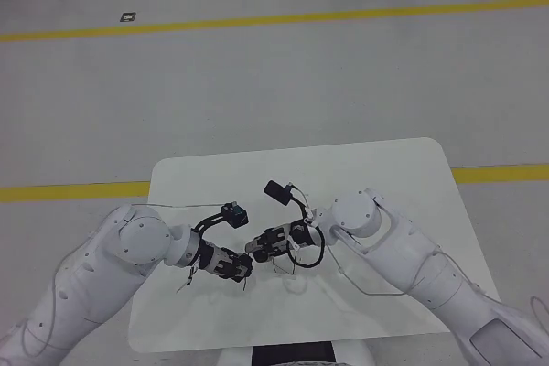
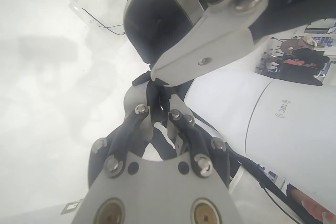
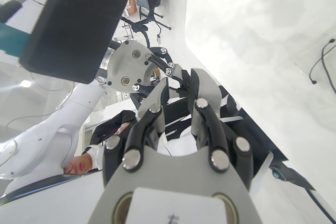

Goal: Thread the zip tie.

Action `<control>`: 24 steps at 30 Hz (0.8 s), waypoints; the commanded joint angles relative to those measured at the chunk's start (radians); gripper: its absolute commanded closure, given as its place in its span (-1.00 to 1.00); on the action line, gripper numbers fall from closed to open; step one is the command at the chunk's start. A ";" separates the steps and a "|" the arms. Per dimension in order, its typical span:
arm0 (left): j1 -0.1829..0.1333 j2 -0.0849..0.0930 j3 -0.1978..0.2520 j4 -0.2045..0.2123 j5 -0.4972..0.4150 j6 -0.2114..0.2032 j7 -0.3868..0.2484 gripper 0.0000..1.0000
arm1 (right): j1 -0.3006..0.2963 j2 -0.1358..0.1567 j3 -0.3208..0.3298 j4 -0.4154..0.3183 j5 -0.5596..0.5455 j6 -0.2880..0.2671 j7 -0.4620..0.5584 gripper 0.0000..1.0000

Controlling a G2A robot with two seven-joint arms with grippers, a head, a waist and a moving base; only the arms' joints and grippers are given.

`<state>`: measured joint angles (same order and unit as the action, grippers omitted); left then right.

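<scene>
Your left gripper is clenched on the thin black zip tie, tip to tip with the right gripper above the smooth white table. The right jaws are partly open

**Three cameras trained on one meeting point**

The top view looks steeply down from above the arms onto the white tabletop, far enough off to take in both forearms and the floor beyond. Each wrist view sits tight behind its own hand and faces along it. The left wrist view looks past the left hand, the right wrist view past the right hand, each with the opposite hand very near. All three share the spot where the hands meet.
</scene>
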<state>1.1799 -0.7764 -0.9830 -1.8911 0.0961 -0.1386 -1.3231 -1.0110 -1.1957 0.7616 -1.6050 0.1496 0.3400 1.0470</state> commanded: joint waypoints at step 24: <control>0.000 0.000 0.000 0.000 0.000 0.000 0.000 1.00 | 0.038 -0.010 -0.030 0.036 0.007 -0.002 0.009 0.84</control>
<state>1.1799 -0.7764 -0.9830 -1.8911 0.0961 -0.1386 -1.3231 -0.9739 -1.2059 0.7320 -1.5698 0.1568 0.3379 1.0564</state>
